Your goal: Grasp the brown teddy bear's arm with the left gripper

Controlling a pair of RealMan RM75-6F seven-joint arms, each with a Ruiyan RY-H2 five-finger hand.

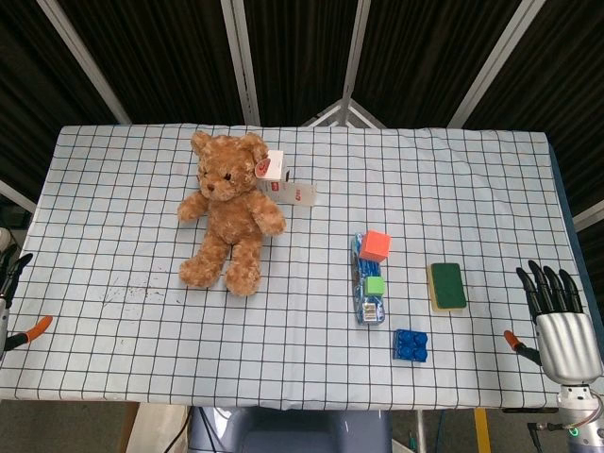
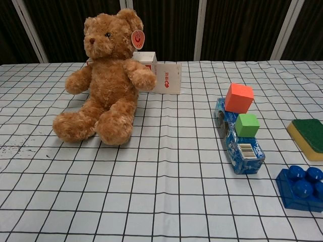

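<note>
Bear (image 1: 226, 212) seated upright on table (image 1: 113, 368), left of centre and toward the far edge, legs pointing at the robot, white box (image 1: 283, 184) just behind it. Both arms stuck out sideways; arm on the image-left side (image 2: 78, 79) clear of the body and free of clutter, the other touching or nearly touching the box. Left hand (image 1: 11, 274) barely in frame at the left table edge of the head view, only dark fingertips showing, nothing seen in it; well open. Bear up and to the right of that hand, well apart. Right hand (image 1: 559, 316) at the right edge, fingers extended and apart, holding nothing, farther from bear than left hand. Grasp not yet begun; judged to need a reach forward and inward to the near-side arm, whose long axis slants outward and down.
</note>
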